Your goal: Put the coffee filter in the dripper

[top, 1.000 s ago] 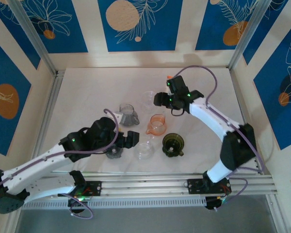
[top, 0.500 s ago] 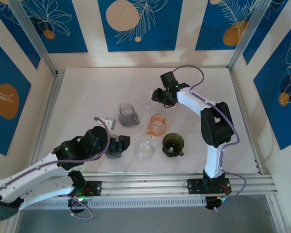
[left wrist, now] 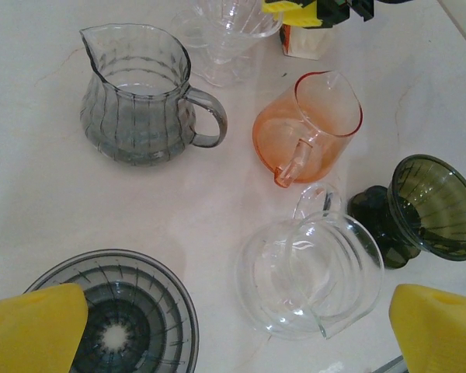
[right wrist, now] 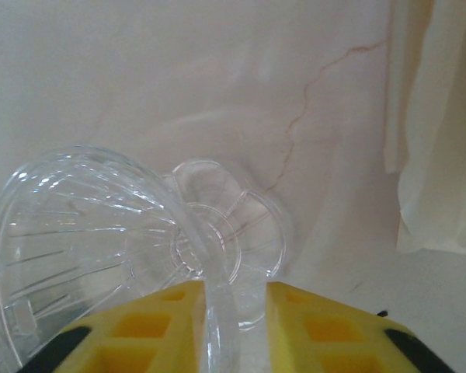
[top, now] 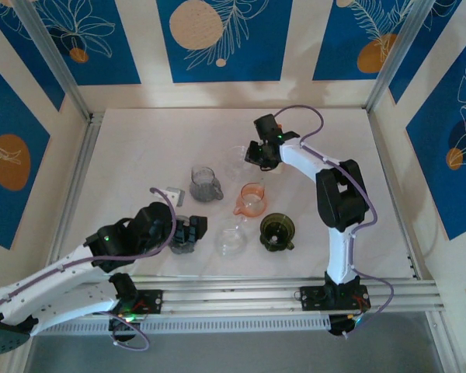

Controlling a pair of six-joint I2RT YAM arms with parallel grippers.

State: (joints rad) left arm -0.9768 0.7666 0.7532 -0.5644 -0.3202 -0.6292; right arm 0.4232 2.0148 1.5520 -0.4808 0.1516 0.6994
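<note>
A clear glass dripper (top: 237,158) stands at the far middle of the table. My right gripper (top: 260,155) is at it. Its yellow fingers (right wrist: 140,334) straddle the clear dripper's (right wrist: 85,225) rim with a narrow gap left on the right side, so the right gripper (right wrist: 235,311) is not clamped. Cream folded paper (right wrist: 431,140), apparently the coffee filter, stands just right of it. My left gripper (top: 188,233) hangs wide open and empty over a grey dripper (left wrist: 116,326). A dark green dripper (top: 278,231) sits near the front.
A grey pitcher (top: 205,184), an orange pitcher (top: 251,200) and a clear glass server (top: 231,238) stand between the two arms. Aluminium frame rails (top: 74,183) border the table at left, right and front.
The right gripper moved left onto the clear dripper and its jaws narrowed around the rim. The left arm drew back toward the near left, then stayed still and open.
</note>
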